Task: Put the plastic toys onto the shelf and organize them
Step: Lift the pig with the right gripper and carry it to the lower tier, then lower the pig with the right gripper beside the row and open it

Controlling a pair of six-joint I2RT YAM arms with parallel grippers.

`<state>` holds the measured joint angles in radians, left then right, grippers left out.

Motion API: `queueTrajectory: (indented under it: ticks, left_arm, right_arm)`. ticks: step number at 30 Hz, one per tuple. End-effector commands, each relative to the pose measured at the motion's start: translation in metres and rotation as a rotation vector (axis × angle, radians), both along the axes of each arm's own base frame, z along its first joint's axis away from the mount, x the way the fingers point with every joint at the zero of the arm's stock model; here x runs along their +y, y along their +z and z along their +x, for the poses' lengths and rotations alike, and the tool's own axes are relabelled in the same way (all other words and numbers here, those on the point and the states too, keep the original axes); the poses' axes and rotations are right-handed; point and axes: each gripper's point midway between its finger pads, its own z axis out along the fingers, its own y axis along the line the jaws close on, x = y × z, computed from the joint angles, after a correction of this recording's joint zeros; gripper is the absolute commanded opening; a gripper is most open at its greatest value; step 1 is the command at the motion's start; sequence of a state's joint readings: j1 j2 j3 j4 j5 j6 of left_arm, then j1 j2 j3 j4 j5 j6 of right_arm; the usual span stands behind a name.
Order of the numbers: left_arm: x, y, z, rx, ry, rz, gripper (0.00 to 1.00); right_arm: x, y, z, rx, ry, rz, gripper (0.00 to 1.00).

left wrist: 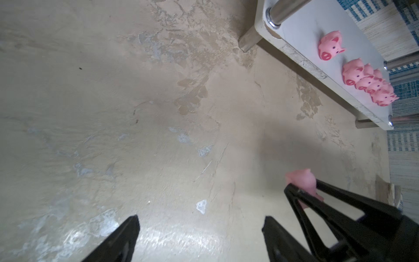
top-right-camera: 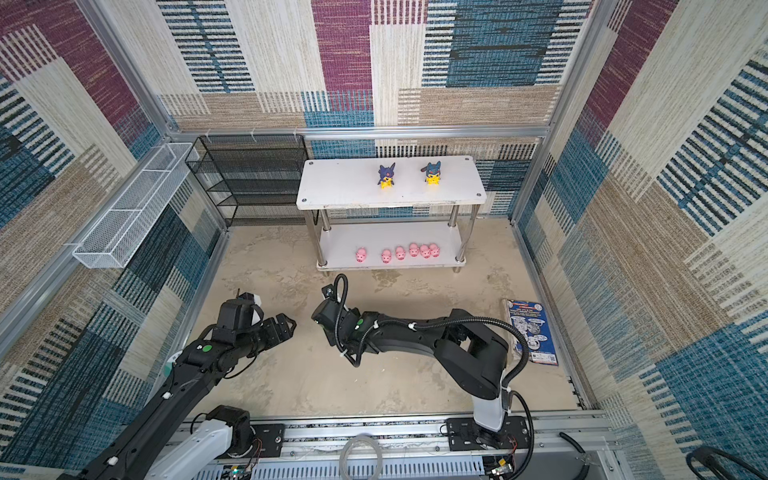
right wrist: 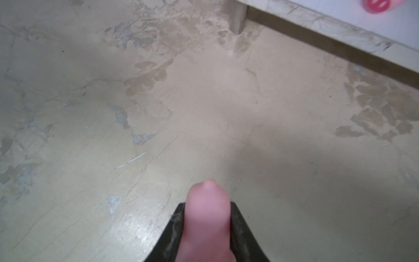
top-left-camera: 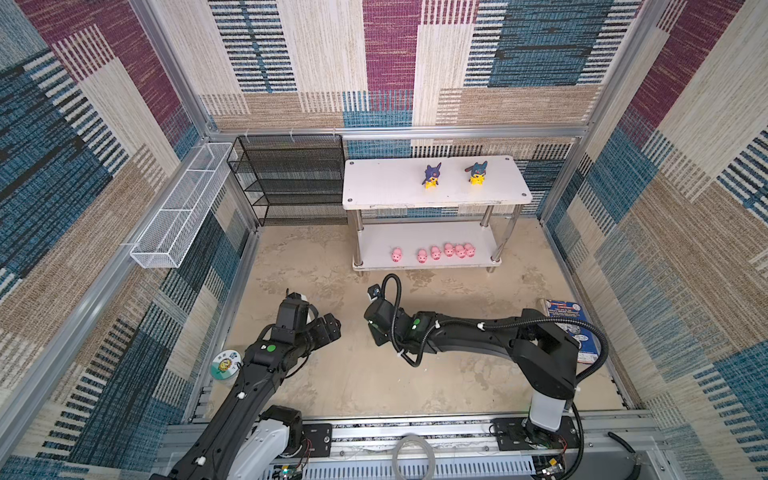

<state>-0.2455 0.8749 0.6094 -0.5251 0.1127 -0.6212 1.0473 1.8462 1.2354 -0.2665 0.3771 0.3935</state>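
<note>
Six pink pigs (top-left-camera: 435,252) in a row on lower tier of white shelf (top-left-camera: 374,183); two hooded figurines (top-left-camera: 432,175) upright on top tier; seventh pig (right wrist: 206,195) pinched tight in right gripper (right wrist: 207,213) above floor (top-left-camera: 365,374) before shelf; left gripper (left wrist: 200,221) spread wide, empty

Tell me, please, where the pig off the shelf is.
In the right wrist view, the pig is clamped in the right gripper's jaws, short of the shelf's front edge.

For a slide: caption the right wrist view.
The right tool grips a tiny pink plastic pig over the beige floor near the white shelf.
</note>
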Motion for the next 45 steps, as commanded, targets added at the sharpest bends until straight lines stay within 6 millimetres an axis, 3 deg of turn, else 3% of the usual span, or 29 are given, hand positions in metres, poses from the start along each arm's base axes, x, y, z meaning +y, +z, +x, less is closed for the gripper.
queueTrajectory:
  ticks: [1, 9, 16, 22, 31, 45]
  left_arm:
    - [-0.014, 0.015, 0.014, -0.064, -0.072, 0.008, 0.90]
    - [-0.054, 0.025, 0.036, -0.076, -0.218, 0.037, 0.89]
    - [-0.085, 0.039, 0.042, -0.104, -0.363, 0.036, 0.88]
    - [-0.092, 0.043, 0.041, -0.102, -0.385, 0.029, 0.88]
    - [-0.092, 0.048, 0.048, -0.107, -0.376, 0.047, 0.88]
    - [-0.093, 0.042, 0.051, -0.088, -0.371, 0.056, 0.88]
  right_arm:
    - [-0.011, 0.016, 0.025, -0.051, -0.021, -0.001, 0.33]
    - [-0.048, 0.028, 0.097, -0.087, -0.110, 0.012, 0.33]
    - [-0.068, 0.028, 0.157, -0.100, -0.165, 0.017, 0.32]
    - [-0.079, 0.033, 0.195, -0.116, -0.205, 0.021, 0.32]
    - [-0.088, 0.025, 0.219, -0.100, -0.225, 0.023, 0.33]
    - [-0.091, 0.006, 0.222, -0.056, -0.228, 0.026, 0.35]
